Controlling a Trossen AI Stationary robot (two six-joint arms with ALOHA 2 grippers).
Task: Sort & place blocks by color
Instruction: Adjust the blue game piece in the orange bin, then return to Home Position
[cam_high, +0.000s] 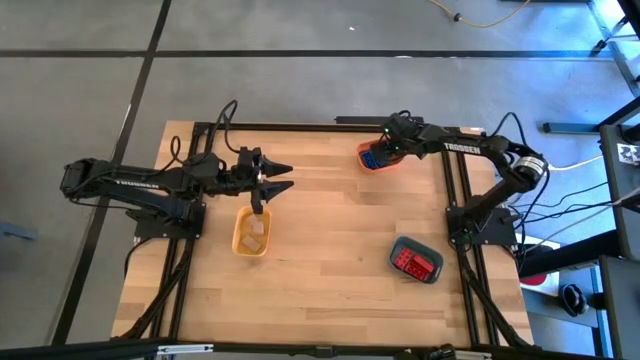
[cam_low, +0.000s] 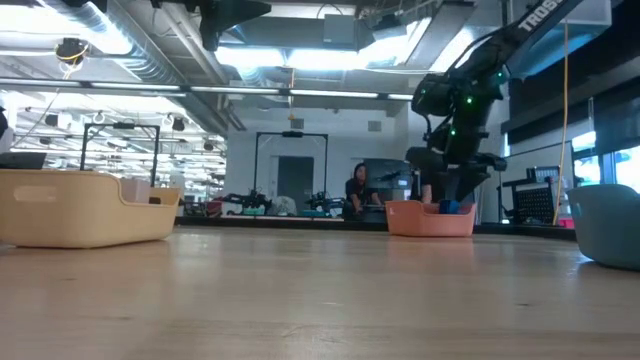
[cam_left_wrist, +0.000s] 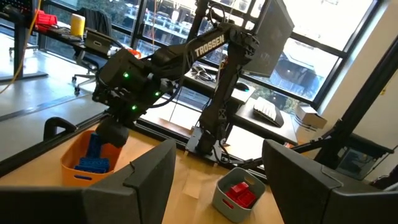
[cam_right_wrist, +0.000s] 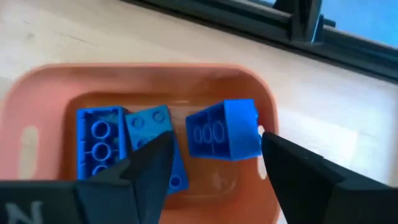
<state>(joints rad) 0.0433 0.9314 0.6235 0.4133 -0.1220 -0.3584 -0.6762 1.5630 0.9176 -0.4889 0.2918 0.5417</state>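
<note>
My right gripper (cam_high: 385, 152) hangs open over the orange tray (cam_high: 372, 160) near the table's far edge. In the right wrist view its fingers (cam_right_wrist: 152, 165) stand on either side of a tilted blue block (cam_right_wrist: 224, 130), above it. This block leans on the tray floor beside two more blue blocks (cam_right_wrist: 99, 137). My left gripper (cam_high: 290, 177) is open in the air just beyond the yellow tray (cam_high: 251, 232), which holds pale beige blocks (cam_high: 254, 228). Red blocks (cam_high: 415, 262) lie in the slate-blue tray (cam_high: 398, 246).
The three trays sit apart on the wooden table (cam_high: 330, 230), with bare wood between them. Black frame rails (cam_high: 455, 190) run along the table's sides. In the low view the yellow tray (cam_low: 80, 205) is on the left, and a person (cam_low: 355, 188) sits far behind.
</note>
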